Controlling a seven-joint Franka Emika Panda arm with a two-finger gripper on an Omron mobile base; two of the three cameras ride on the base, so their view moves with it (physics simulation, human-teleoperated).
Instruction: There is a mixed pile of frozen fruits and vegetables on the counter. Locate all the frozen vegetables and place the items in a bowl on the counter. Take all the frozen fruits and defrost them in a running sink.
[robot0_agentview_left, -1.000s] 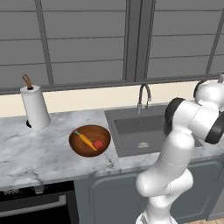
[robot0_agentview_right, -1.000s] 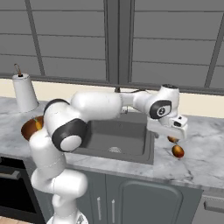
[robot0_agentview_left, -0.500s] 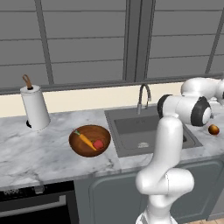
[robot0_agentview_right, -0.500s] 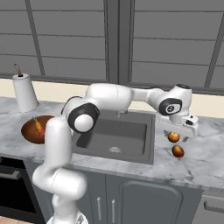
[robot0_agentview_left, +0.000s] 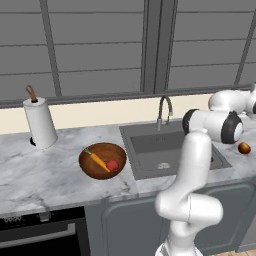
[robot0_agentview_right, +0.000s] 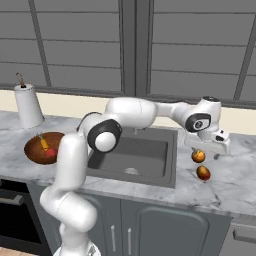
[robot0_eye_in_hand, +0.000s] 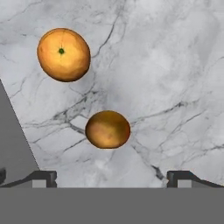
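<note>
Orange-brown balls (robot0_eye_in_hand: 64, 54), two, one bowl (robot0_agentview_left: 102, 160)

Even, soft rendered light throughout, faint shadows, no glare, sharp focus everywhere.

We see the sink (robot0_agentview_right: 142, 156) set into the marble surface (robot0_agentview_right: 235, 187), with our arm (robot0_agentview_right: 145, 111) reaching across above it to its right side. Our hand (robot0_agentview_right: 214, 147) hangs just right of the sink, its jaws spread wide, directly over one orange-brown ball (robot0_agentview_right: 198, 156). A second ball (robot0_agentview_right: 203, 173) lies on the surface just beside the first, farther from the front edge. Just left of the sink sits the wooden bowl (robot0_agentview_right: 33, 153), holding the carrot (robot0_agentview_right: 44, 143) and the red piece (robot0_agentview_right: 51, 152). A paper towel roll (robot0_agentview_right: 28, 106) stands behind the bowl.
</note>
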